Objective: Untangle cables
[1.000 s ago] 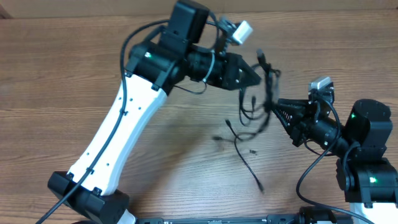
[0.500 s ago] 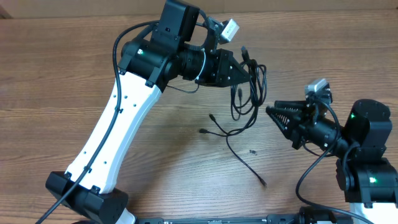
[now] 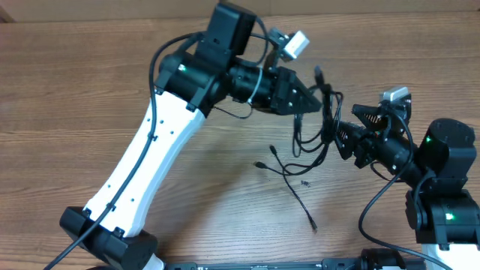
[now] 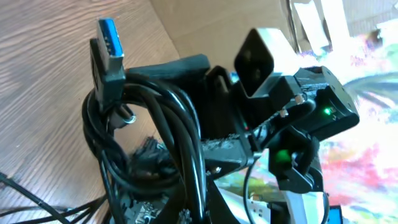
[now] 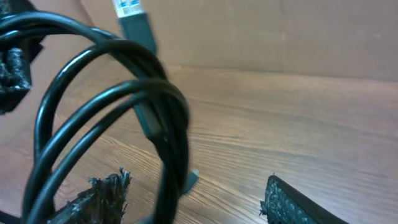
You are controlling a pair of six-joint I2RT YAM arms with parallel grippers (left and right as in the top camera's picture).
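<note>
On the desk [image 3: 75, 82]: both arms meet over the right half of the wood, and one thin tail of cord hangs in the air toward the near edge.
Left arm [image 3: 154, 150]: reaches across from the near left corner, wrist raised.
Right arm [image 3: 442, 172]: stands at the near right, pointing left at the bunch.
Cables [image 3: 324, 120]: one bunch, hanging between the two sets of fingers; lower loops and loose ends hang in the air above the desk.
Left fingers [image 3: 307, 100]: closed, pinching the cables at the top of the bunch.
Right fingers [image 3: 349, 136]: spread apart, gripping nothing, up against the hanging loops.
Done so far: very little, by the look of it. The bunch is lifted, but no cord lies apart from the others.
Left to do: nearly all. The loops need pulling apart and each cord laying out separately.
Likely step: the right fingers look set to take a strand from the bunch.
Overhead only: shows the tail [image 3: 298, 196] running out to an end plug [image 3: 313, 225], and how the arms stand to each other.
Left wrist only: shows several cords wrapped over one another, with a blue plug [image 4: 111, 43] sticking up on top.
Right wrist only: shows several loops hanging between the open pads [image 5: 102, 193], touching neither as far as I can tell.
</note>
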